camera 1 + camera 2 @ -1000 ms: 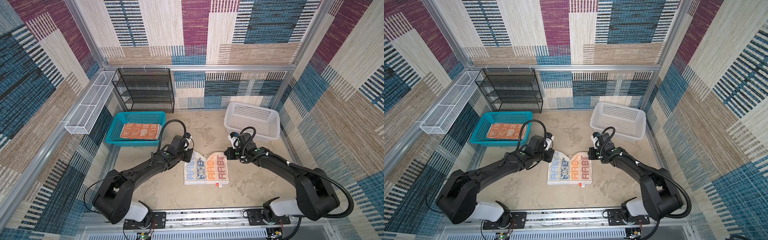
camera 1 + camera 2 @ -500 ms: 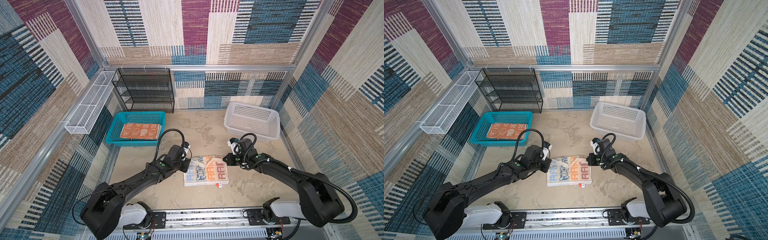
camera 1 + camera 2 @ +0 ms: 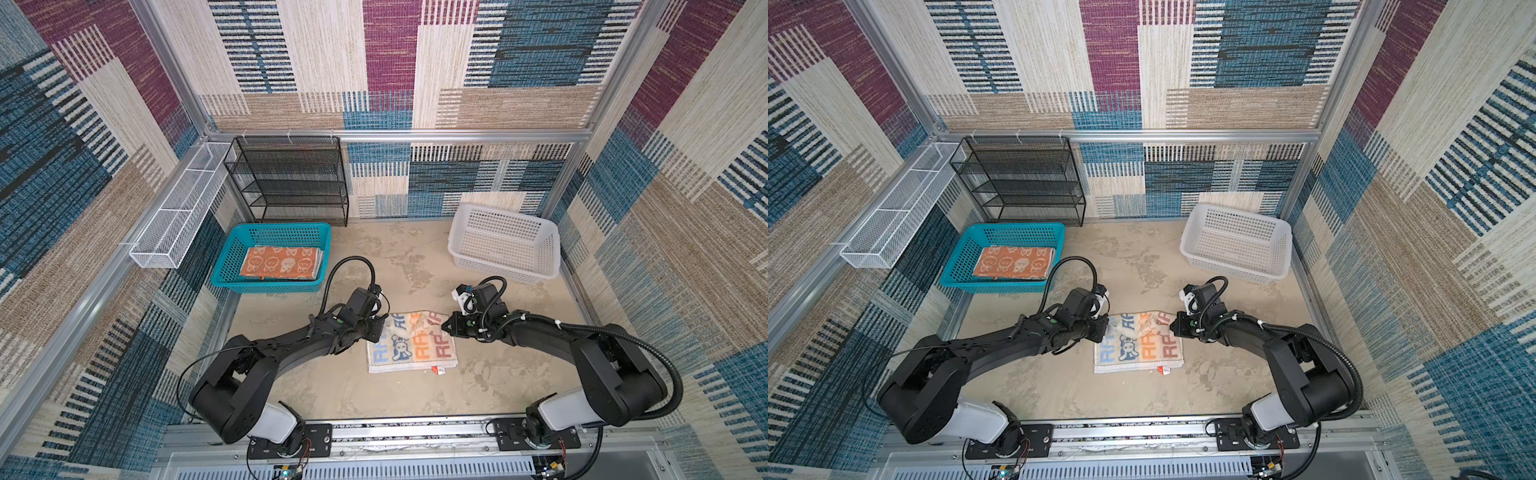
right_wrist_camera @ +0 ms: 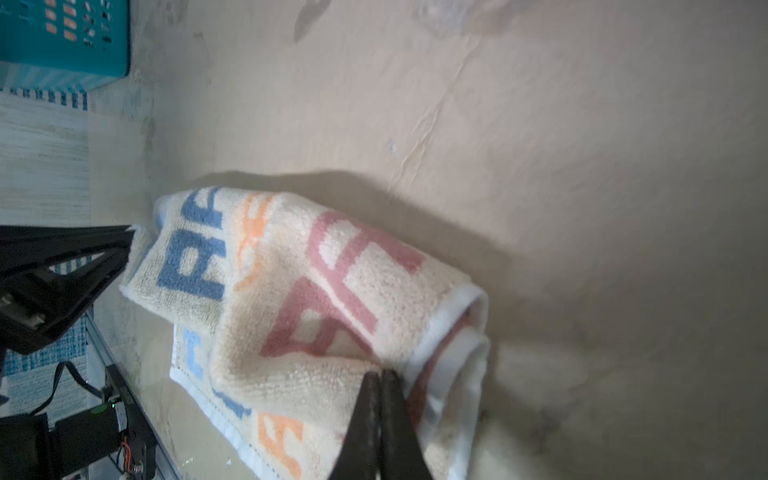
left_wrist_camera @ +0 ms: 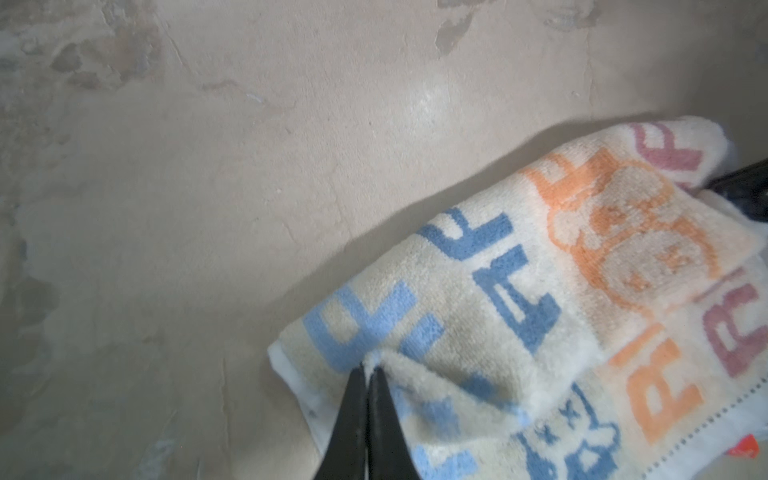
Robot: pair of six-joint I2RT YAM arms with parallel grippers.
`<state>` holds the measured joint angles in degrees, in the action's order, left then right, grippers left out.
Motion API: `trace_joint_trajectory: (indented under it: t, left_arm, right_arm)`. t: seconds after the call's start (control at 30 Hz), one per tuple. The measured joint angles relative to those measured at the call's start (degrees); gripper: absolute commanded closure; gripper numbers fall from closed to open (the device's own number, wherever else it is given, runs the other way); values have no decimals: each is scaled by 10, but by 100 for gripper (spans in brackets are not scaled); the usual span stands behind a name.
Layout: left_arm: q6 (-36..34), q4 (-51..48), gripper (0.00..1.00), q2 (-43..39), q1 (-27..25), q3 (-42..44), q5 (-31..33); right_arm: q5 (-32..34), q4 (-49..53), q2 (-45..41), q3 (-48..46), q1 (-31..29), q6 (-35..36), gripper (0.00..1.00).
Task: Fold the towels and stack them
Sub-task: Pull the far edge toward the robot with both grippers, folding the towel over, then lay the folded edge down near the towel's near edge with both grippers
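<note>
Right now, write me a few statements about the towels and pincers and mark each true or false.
1. Both the left pincer and the right pincer are shut on the lettered towel. True.
2. The rack stands behind the teal basket. True.
3. The orange towel lies on the rack. False: it lies in the teal basket.
4. The lettered towel lies flat. False: its far edge is lifted and curled forward.
</note>
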<state>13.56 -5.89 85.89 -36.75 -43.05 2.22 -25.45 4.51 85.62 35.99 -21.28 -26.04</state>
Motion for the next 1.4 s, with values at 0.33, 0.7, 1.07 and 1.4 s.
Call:
trace_joint_trajectory:
  t: [0.33, 0.7, 1.07, 1.4]
  left_arm:
    - [-15, -28, 97, 37, 14, -148, 52]
    - [-12, -14, 95, -59, 7, -5, 18]
    - [4, 12, 88, -139, -1, 102, -28]
    - [30, 24, 52, -152, -5, 108, -87]
  right_arm:
    - [21, 19, 35, 129, 37, 26, 100]
    - [14, 40, -59, 20, 38, 35, 100]
    - [-9, 19, -59, -59, 37, 27, 100]
    - [5, 30, -61, -35, 20, 28, 100]
